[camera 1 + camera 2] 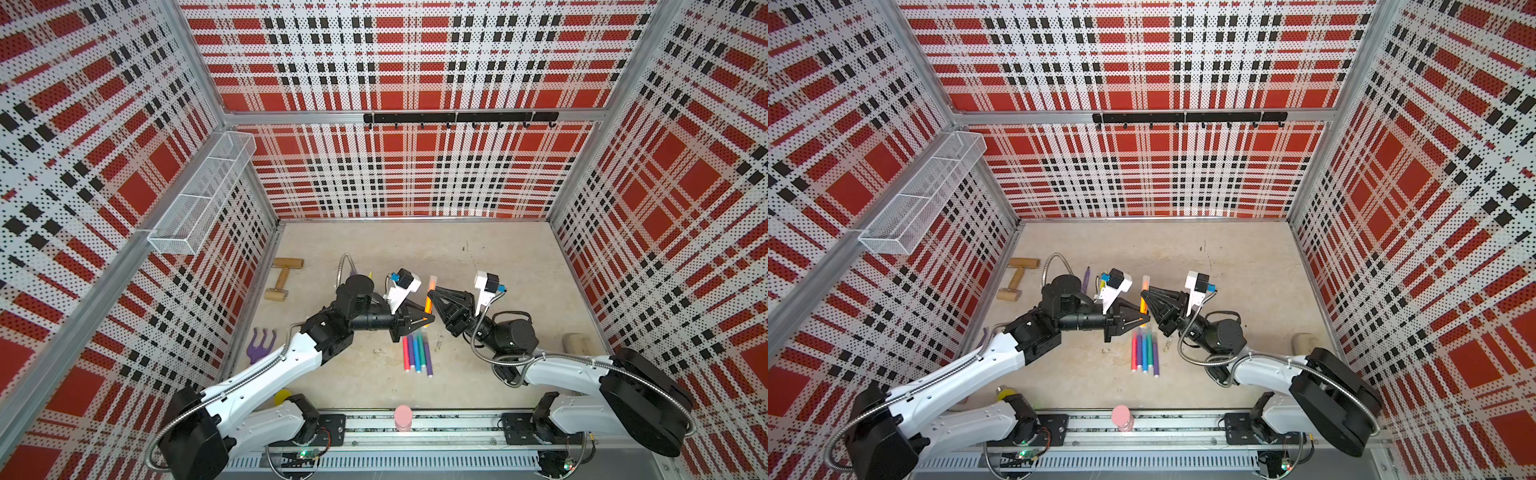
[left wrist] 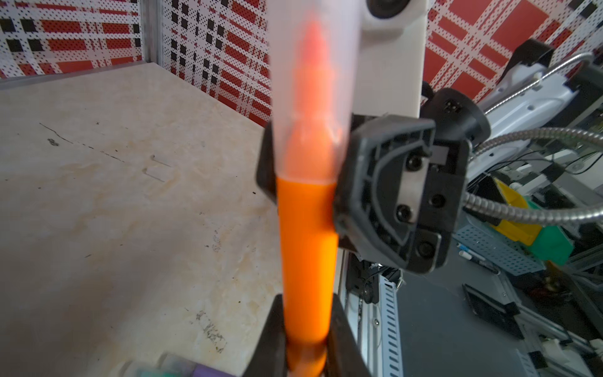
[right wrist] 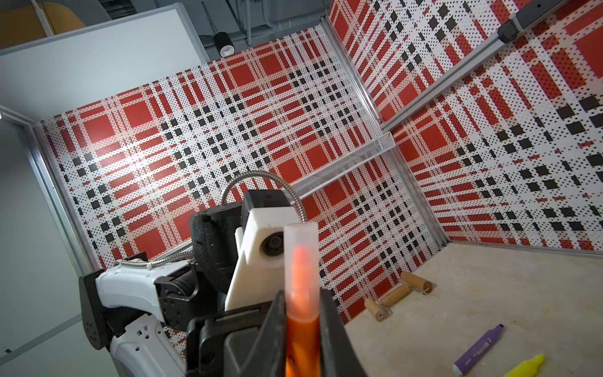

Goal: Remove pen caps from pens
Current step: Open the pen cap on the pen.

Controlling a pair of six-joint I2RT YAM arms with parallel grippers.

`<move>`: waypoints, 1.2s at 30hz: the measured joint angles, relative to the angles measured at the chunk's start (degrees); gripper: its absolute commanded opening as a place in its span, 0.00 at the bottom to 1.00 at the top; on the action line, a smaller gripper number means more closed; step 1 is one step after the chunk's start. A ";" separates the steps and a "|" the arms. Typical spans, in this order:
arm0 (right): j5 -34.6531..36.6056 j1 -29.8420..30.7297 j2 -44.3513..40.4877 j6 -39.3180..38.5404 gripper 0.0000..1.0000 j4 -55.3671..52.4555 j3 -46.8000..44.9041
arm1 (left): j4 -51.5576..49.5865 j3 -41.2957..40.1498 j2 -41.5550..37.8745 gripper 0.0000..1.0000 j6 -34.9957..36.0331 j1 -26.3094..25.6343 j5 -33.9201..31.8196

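Your left claw [image 1: 429, 319] was clamped tight on the lower barrel of the slim orange felt pen [image 2: 308, 248]. Your right claw [image 1: 430, 293] was pinched just as firmly higher up, right where the barrel met the pen's frosted translucent plastic cap [image 3: 301, 261]. Between them they held the pen off the pale stone-look table [image 1: 519, 266], above a row of slim red, purple, blue and teal felt pens [image 1: 416, 353] lying side by side.

The cap was on, standing clear above the right claw's grip. You could not tell from any view whether that grip bit the cap's rim or only the barrel.

If it was only the barrel, pulling apart would likely have made one claw slide along the smooth round plastic while the cap stayed put. If the cap had let go suddenly, it could have flown off. The pen could also have dropped onto the row below and scattered it.
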 measured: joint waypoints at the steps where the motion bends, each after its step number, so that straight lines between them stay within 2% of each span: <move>1: 0.17 0.13 -0.96 -0.50 0.34 -1.20 0.00 | -0.04 -0.04 -0.26 0.00 0.11 -0.02 -0.07; 4: 1.86 0.07 -5.57 -3.43 0.56 -7.61 0.09 | 0.02 -0.24 -1.68 0.00 0.35 0.04 -1.31; 8: 3.78 -0.22 -12.15 -8.02 0.67 -20.79 3.34 | -0.20 -0.24 -2.58 0.00 1.22 0.11 -3.19; 15: 3.82 -0.26 -14.45 -16.20 0.70 -44.00 17.68 | -3.28 -0.24 -2.51 0.00 2.97 0.04 -5.66; 21: 4.04 -0.26 -11.50 -20.61 0.65 -57.31 24.74 | -4.00 -0.24 -2.51 0.00 3.63 -0.24 -6.16; 24: 4.44 -0.26 -10.47 -21.70 0.60 -61.66 25.14 | -4.31 -0.24 -2.51 0.00 3.65 -0.28 -6.36; 32: 3.34 0.09 -10.51 -22.71 0.18 -65.48 25.44 | -6.10 -0.24 -2.49 0.00 3.63 -0.33 -7.50; 36: 1.99 0.37 -10.58 -20.48 0.00 -65.37 25.77 | -5.95 -0.24 -2.32 0.00 4.96 -0.35 -8.46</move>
